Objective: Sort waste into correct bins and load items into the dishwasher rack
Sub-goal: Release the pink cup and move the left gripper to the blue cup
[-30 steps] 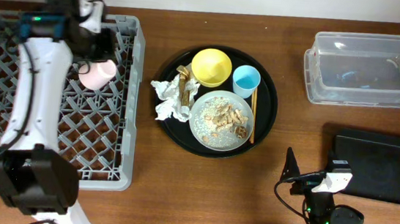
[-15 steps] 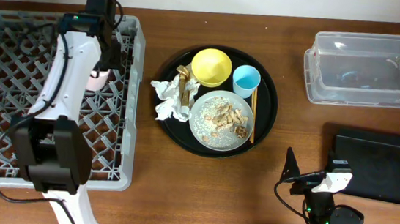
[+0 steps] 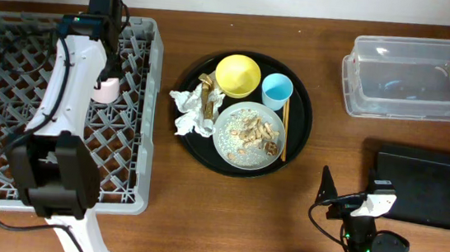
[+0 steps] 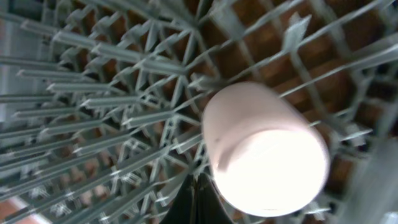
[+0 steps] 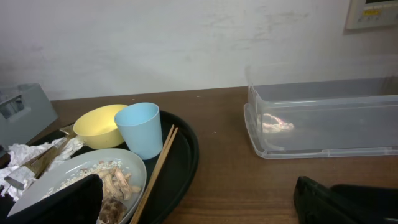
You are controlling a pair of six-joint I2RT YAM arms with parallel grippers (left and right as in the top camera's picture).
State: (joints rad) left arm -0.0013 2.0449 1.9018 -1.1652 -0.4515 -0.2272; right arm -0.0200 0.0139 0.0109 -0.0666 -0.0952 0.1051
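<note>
Since half a second ago the left arm has drawn back slightly toward the near edge of the dishwasher rack; the small pink cup rests base-up among its pegs, near the far right corner; the left pincer shows only a dark sliver, so I cannot tell its spread; the right pincer gapes wide and empty, low over the worktop.

A dark brown wooden table stands against a plain white wall bearing a small white panel.

Even, soft overhead light; blurred, overexposed pink cup close-up.
</note>
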